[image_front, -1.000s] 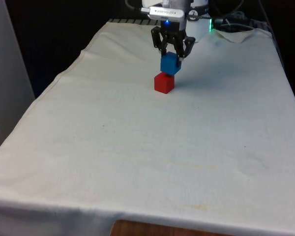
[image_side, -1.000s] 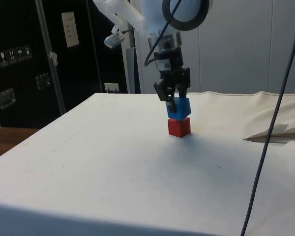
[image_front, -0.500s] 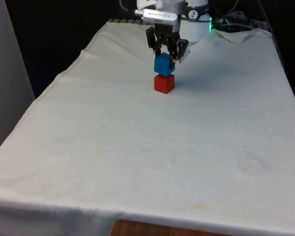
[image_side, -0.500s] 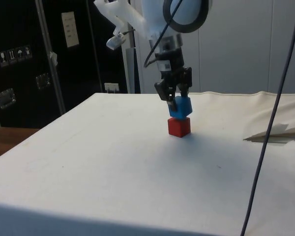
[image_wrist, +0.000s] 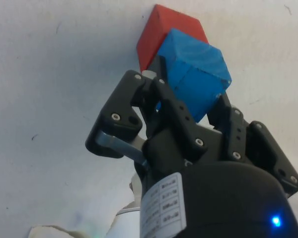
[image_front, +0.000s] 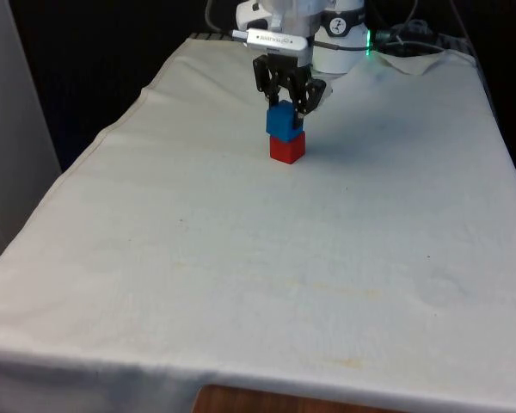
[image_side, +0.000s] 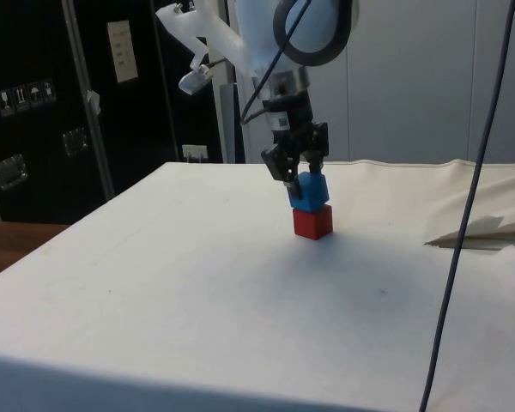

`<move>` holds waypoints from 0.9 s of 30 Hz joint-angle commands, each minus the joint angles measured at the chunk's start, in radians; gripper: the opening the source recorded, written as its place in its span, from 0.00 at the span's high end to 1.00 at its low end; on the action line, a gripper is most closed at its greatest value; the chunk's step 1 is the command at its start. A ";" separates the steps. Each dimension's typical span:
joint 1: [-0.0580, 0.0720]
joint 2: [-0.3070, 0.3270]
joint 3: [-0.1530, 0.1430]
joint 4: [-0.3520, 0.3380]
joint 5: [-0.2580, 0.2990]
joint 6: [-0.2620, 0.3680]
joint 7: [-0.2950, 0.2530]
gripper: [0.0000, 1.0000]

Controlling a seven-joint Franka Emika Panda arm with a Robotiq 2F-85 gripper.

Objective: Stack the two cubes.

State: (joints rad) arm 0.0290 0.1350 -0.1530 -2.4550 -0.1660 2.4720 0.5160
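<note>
While we look across the white cloth [image_front: 241,275] that covers the table, we see the black gripper [image_front: 285,101] far down the table, hanging just above a small stack of two cubes. Its fingers [image_wrist: 161,99] are closed on the blue cube [image_front: 284,121], one on each of two opposite faces, and the blue cube fills the narrow gap between them. In the front view the blue cube sits directly over the red cube [image_front: 287,147], its underside at or touching the red top; we cannot tell whether it rests with its full weight there. It is slightly offset toward the front view's left and turned a little against the red cube beneath it, so the edges do not line up.

From the side view we find the gripper [image_side: 298,165] tilted, the white arm [image_side: 266,34] leaning in from above, with the blue cube [image_side: 309,190] gripped at its upper part and the red cube [image_side: 312,221] flat on the cloth [image_side: 240,292] below.

From the wrist we see the blue cube [image_wrist: 193,74] between the fingers and the red cube [image_wrist: 161,32] partly covered behind it, both over the cloth [image_wrist: 54,74]. A dark cable [image_side: 468,206] hangs across the side view near the camera, well apart from the cubes.
</note>
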 commanded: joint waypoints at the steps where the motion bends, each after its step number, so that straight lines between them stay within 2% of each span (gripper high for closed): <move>1: 0.001 -0.007 -0.002 -0.008 -0.007 0.003 0.006 1.00; 21: 0.000 -0.011 -0.001 -0.015 -0.001 -0.001 0.002 1.00; 23: 0.000 -0.010 -0.001 -0.015 -0.001 -0.001 0.001 0.84; 24: 0.000 -0.009 -0.001 -0.014 0.000 -0.001 0.000 0.71; 25: 0.000 -0.010 -0.001 -0.015 -0.001 -0.001 0.001 0.71; 27: 0.000 -0.010 -0.001 -0.015 0.000 -0.001 0.001 0.51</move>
State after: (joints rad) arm 0.0290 0.1260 -0.1540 -2.4690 -0.1660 2.4710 0.5160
